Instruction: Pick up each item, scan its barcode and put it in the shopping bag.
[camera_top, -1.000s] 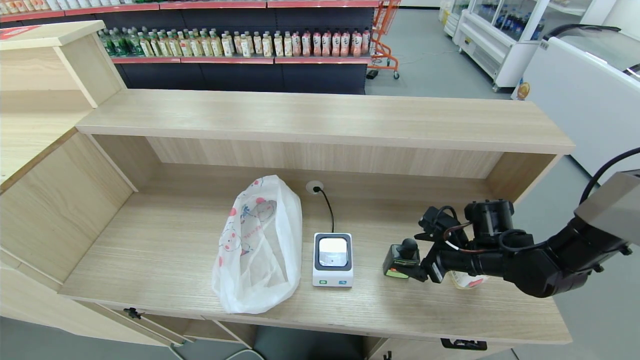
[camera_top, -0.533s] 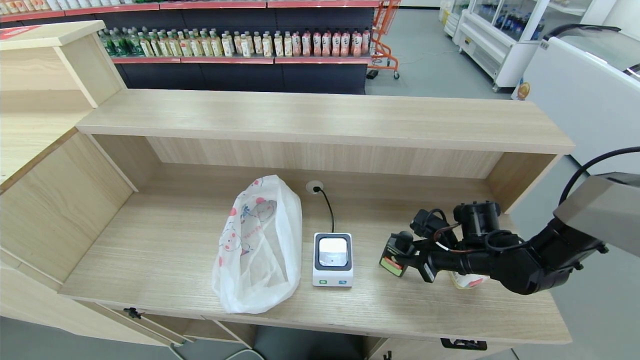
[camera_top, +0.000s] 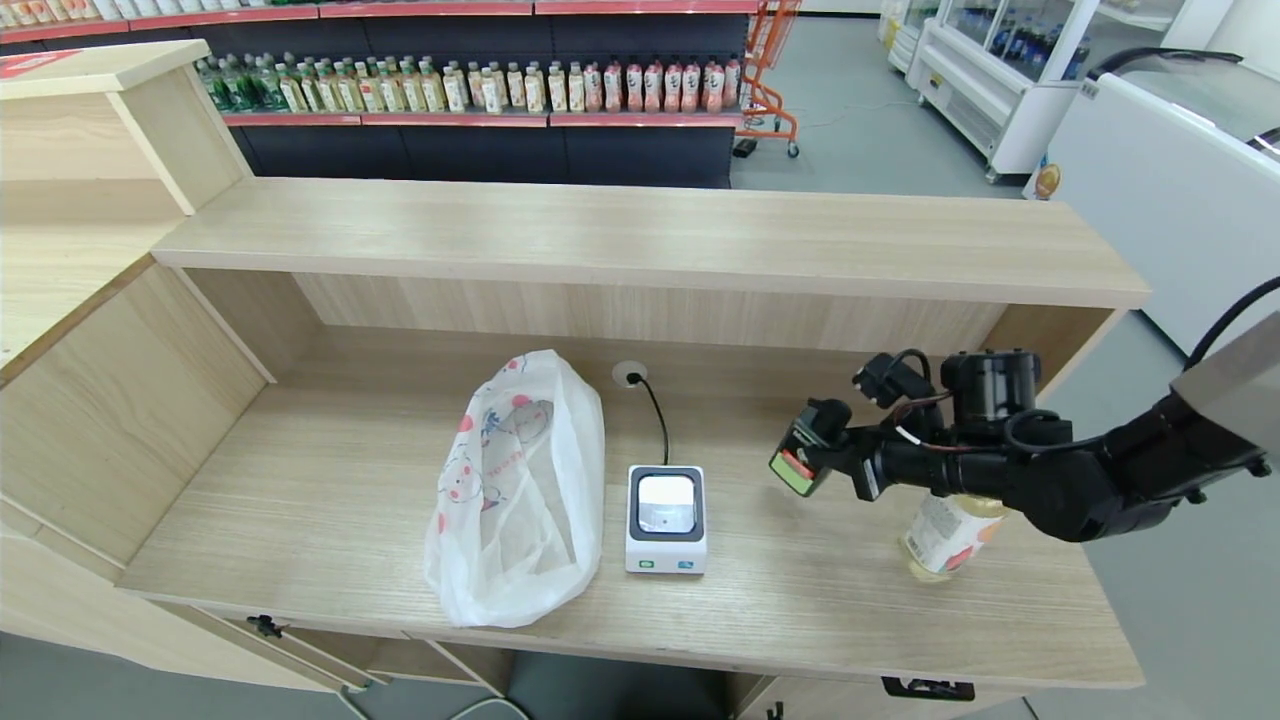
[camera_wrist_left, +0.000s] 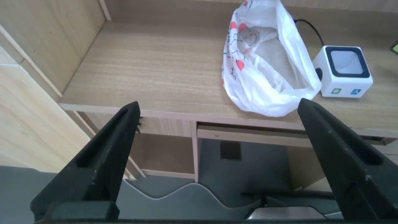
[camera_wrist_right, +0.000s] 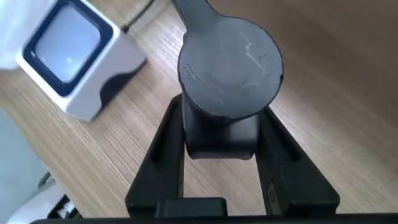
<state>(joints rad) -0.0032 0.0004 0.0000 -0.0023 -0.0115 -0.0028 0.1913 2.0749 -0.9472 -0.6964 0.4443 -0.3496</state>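
My forearm half hides the bottle (camera_top: 945, 540) at the right edge of the counter (camera_top: 800, 615) — my right claw (camera_top: 812, 452) clamps a black-capped jar (camera_top: 792, 470), tilted, aloft.

Light wood bench (camera_top: 800, 600) under my right pincer (camera_top: 808, 452), raised wood ledge (camera_top: 640, 240) just behind it. Wood side panel (camera_top: 120, 400) well off to the pincer's left. Far beyond the ledge I see dark store shelves (camera_top: 640, 150) with red edging and rows of bottles (camera_top: 470, 88), an orange cart (camera_top: 768, 100) beside them, and grey floor (camera_top: 870, 130). White freezers (camera_top: 1150, 180) stand to the pincer's right.
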